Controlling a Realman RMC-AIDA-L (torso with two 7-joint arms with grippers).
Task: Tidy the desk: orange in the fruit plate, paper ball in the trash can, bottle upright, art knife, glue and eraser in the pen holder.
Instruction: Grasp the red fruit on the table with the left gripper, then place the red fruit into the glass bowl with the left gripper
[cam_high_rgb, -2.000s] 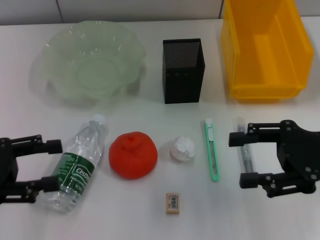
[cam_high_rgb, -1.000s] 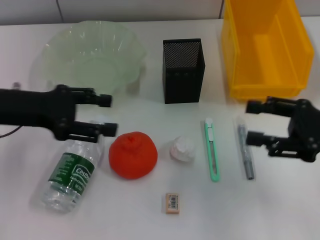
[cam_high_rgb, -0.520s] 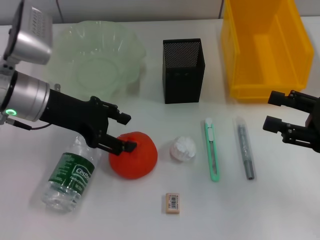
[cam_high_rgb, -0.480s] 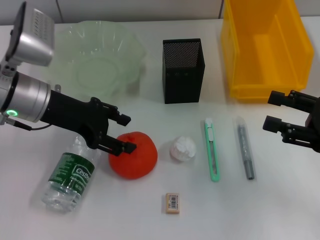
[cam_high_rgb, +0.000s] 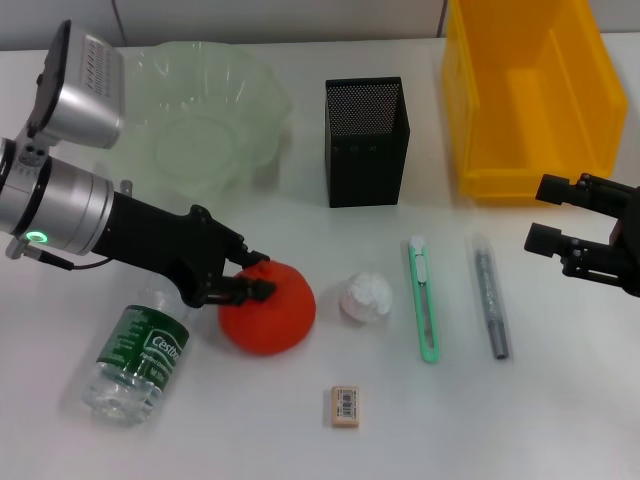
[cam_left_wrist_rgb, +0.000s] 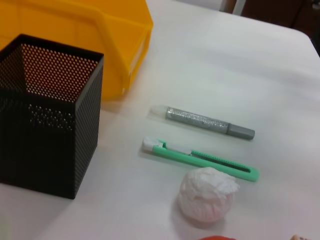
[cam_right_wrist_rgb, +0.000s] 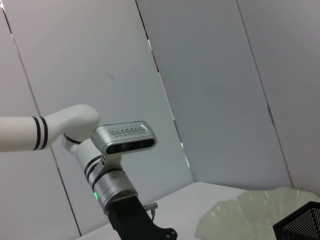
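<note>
The left hand (cam_high_rgb: 252, 278) pinches the lumpy red-orange round orange (cam_high_rgb: 268, 310) on the white worktop (cam_high_rgb: 560, 400), clear green-labelled plastic bottle (cam_high_rgb: 140, 350) lying just beside it. The right hand (cam_high_rgb: 545, 215) hovers spread beyond the grey glue stick (cam_high_rgb: 490, 305).

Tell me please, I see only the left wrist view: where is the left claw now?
Observer: The left claw is at the upper left side of the red-orange round lumpy orange.
Operator: What lies to the left of that fruit?
Observer: The clear plastic water bottle with the dark green label, on its side.
Operator: And the other arm?
Observer: The right claw is open, just in front of the bright yellow rectangular plastic trash can.
</note>
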